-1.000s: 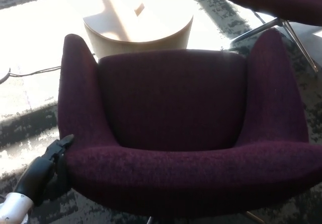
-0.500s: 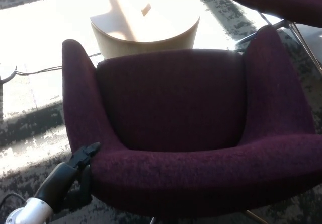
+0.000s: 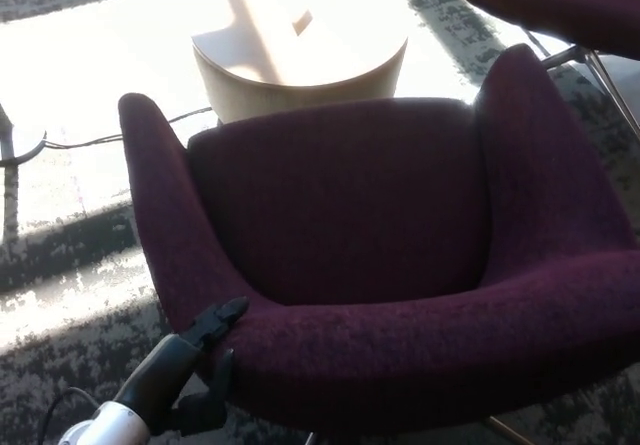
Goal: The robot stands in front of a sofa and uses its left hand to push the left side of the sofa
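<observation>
Sunlit grey patterned carpet (image 3: pixel 70 295) under a dark purple fabric sofa (image 3: pixel 350 225).
Left hand (image 3: pixel 190 365) presses the sofa's front-left corner, fingers (image 3: pixel 225 315) spread against it, gripping nothing.

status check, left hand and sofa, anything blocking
Left hand pressed against sofa left front corner. Right hand not in view. Round wooden table behind sofa, close to its back.

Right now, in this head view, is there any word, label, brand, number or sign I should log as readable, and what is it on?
None readable.
The dark purple fabric sofa chair carries no visible tag or logo.
The round pale wooden side table has a small slot-like mark on its washed-out top; no text shows.
The black left robot hand, pressed against the chair's front left corner, shows no marking.
The second purple seat at upper right shows none.
</observation>
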Robot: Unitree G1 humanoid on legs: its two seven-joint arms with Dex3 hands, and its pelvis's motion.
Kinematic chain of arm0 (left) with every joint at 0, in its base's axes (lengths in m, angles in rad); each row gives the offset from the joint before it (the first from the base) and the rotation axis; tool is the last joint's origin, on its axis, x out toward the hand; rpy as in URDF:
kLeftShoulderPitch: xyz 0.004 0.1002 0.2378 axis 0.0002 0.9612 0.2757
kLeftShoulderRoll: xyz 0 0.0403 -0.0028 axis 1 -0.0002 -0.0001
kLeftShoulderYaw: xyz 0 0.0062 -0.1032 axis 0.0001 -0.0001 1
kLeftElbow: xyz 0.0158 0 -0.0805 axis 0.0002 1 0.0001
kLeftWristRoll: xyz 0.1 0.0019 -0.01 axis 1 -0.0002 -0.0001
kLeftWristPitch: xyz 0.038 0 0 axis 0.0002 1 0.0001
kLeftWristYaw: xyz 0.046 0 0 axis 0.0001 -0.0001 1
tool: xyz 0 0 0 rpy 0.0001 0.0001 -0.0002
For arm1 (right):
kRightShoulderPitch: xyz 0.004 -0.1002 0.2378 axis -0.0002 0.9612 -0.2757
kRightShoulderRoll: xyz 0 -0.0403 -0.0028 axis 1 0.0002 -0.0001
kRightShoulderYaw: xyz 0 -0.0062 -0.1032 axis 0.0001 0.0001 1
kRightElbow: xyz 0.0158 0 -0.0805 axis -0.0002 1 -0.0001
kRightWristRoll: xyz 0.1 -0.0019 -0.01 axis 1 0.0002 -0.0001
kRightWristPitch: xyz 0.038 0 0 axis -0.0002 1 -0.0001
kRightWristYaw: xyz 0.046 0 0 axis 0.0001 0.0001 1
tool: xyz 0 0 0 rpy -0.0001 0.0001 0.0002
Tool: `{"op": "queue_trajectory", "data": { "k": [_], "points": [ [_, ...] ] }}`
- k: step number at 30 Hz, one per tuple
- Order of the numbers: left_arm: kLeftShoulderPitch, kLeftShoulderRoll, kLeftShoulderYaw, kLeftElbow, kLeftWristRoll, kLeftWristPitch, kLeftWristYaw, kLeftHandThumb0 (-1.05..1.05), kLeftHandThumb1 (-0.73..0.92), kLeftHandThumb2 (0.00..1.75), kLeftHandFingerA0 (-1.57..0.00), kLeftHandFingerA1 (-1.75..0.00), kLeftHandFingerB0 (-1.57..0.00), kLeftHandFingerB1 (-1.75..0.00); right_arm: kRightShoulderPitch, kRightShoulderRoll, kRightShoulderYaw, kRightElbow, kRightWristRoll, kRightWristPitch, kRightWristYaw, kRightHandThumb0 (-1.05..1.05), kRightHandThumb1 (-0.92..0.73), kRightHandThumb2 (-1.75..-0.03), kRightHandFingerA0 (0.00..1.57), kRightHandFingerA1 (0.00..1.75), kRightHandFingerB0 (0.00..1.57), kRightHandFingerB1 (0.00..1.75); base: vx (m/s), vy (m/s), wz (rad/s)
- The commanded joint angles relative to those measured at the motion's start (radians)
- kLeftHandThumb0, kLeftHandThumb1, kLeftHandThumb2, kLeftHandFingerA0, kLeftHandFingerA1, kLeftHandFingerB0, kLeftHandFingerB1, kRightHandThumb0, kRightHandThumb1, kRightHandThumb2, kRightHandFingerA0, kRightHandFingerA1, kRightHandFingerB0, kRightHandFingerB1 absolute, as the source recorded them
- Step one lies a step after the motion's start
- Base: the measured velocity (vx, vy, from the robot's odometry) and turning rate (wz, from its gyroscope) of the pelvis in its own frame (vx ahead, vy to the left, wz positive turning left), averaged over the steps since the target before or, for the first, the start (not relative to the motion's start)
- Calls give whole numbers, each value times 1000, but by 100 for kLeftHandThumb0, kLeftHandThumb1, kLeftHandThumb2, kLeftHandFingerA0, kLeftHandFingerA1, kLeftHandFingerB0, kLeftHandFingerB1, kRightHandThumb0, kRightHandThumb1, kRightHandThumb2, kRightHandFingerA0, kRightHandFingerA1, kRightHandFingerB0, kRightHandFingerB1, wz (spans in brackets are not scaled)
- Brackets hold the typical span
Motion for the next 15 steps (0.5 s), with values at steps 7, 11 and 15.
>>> {"op": "queue_trajectory", "data": {
  "k": [7, 11, 15],
  "points": [
    [4, -105, -147, -91, 82, 118, -40, -94, 86, 123, -2, -25, -9, -18, -4, -20, -7, 0, 7, -4, 10, -47, -68, -61, 83, 68, 70, 45, -18, -1, 12],
    [6, -110, -185, -122, 98, 142, -39, -93, 85, 124, -2, -26, -7, -17, -4, -25, 3, -2, -5, 0, -7, -48, -69, -61, 84, 63, 69, 45, -5, -1, 6],
    [-4, -148, -238, -121, 122, 136, -38, -98, 87, 127, -1, -21, -8, -16, -5, -23, 0, -2, 0, -14, -2, -46, -68, -60, 83, 67, 70, 46, 1, -3, 4]
  ]
}}
